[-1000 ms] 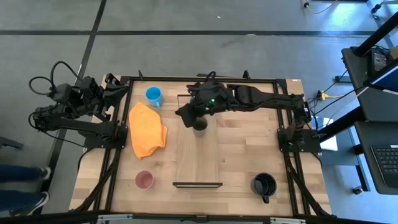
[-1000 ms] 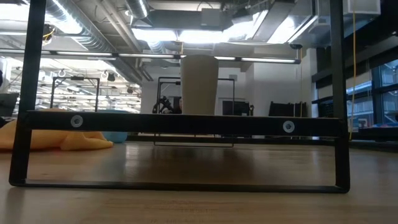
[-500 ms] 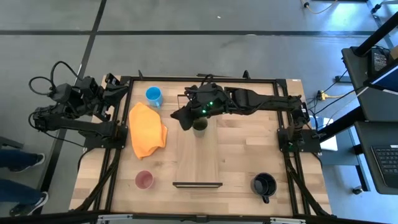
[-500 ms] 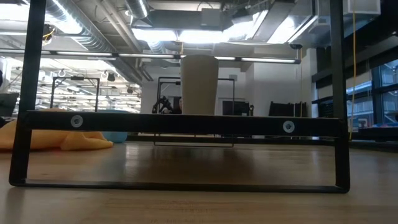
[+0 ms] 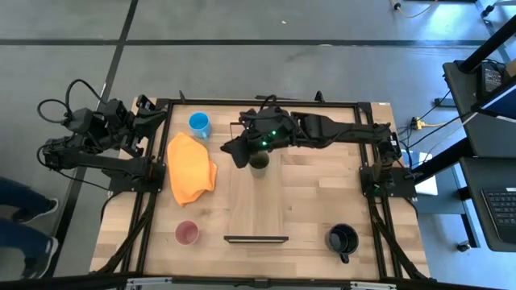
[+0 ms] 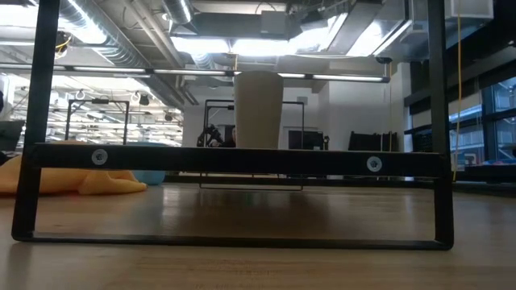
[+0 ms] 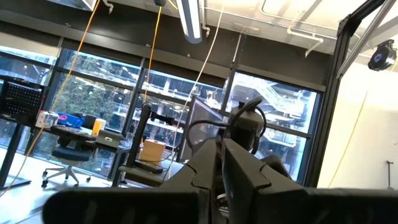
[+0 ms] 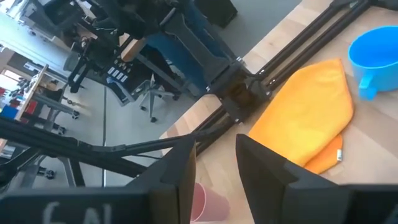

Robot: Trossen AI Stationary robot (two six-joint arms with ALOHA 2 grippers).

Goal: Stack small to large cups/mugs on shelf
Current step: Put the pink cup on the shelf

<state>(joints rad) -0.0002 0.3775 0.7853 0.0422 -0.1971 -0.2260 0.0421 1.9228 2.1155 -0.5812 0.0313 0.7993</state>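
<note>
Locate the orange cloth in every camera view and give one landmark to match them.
High view: orange cloth on the table's left part, left of the shelf.
Low view: cloth at the left edge, behind the shelf's near black frame.
Left wrist view: not in it.
Right wrist view: cloth at right of centre.
Shared landmark: the blue mug just beyond the cloth.

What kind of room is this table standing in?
Probably a robotics lab or workshop: two robot arms are mounted on a framed wooden table, exposed ducts and strip lights run overhead, and a desk with office chairs stands by tall windows.
</note>
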